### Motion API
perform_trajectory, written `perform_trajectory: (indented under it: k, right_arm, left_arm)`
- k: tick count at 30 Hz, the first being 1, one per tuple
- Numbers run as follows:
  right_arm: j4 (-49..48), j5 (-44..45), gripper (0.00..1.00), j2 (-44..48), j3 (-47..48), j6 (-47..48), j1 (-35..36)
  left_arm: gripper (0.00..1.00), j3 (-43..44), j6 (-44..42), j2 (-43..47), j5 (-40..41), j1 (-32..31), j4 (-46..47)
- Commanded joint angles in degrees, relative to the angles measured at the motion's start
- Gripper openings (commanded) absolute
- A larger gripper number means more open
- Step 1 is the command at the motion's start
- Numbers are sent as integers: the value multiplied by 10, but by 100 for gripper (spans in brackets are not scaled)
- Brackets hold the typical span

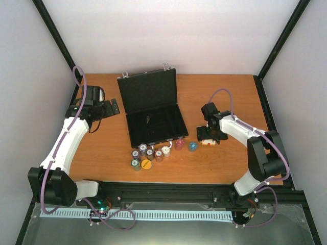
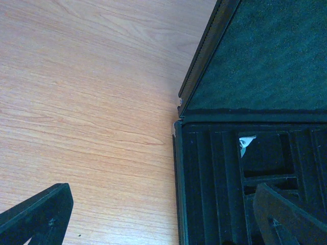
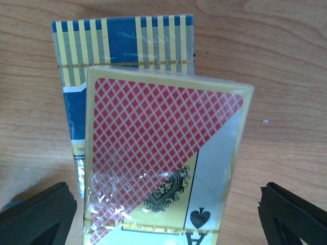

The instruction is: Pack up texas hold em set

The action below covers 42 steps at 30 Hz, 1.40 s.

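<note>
Right arm here. My right gripper (image 3: 166, 212) is spread wide with nothing in it, one finger at 9 o'clock and the other at 3 o'clock in my wrist view. The cellophane-wrapped red diamond-backed card deck (image 3: 163, 153) sits right between them. Its long axis runs roughly 12 to 6, tipped a little, so I reckon my jaws would close across the short width, which is what I want. It overlaps the near end of a blue-and-yellow striped card deck (image 3: 122, 51) poking out at 12 o'clock. Can't tell if the red one lies flat on it or is propped up.

From overhead, both decks sit on the wooden table (image 1: 219, 92) at about 4 o'clock from the open flat black hinged case (image 1: 153, 109), near it but not touching. So this grab is mine. My left gripper (image 2: 163, 219) is also open and empty, over at the case's 9 o'clock side, held high to the left of its left wall. The multicoloured stacks of round poker chips (image 1: 148, 153) wait at the case's 6 o'clock.
</note>
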<state>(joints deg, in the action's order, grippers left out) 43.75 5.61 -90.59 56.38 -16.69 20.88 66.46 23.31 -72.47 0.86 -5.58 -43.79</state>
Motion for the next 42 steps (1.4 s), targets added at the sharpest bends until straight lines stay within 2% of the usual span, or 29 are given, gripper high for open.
perform_trajectory:
  k: [1,15,25,31,36,42]
  right_arm:
    - [-10,19,99,-21,21,-3,2]
    - [-10,27,88,-77,66,3,-1]
    - [-10,36,76,-89,65,0,-1]
    - [-9,46,62,-92,63,-2,-2]
    - [8,59,41,-91,83,-1,-1]
    - [72,80,34,-68,184,25,-1]
  left_arm:
    - [100,1,-14,5,1,0,3]
    - [100,16,-22,-23,1,-1,14]
    - [100,10,-23,-26,0,-1,15]
    - [100,4,-24,-24,0,0,15]
    - [100,2,-27,-20,1,-1,12]
    - [100,3,-28,-16,0,-1,9]
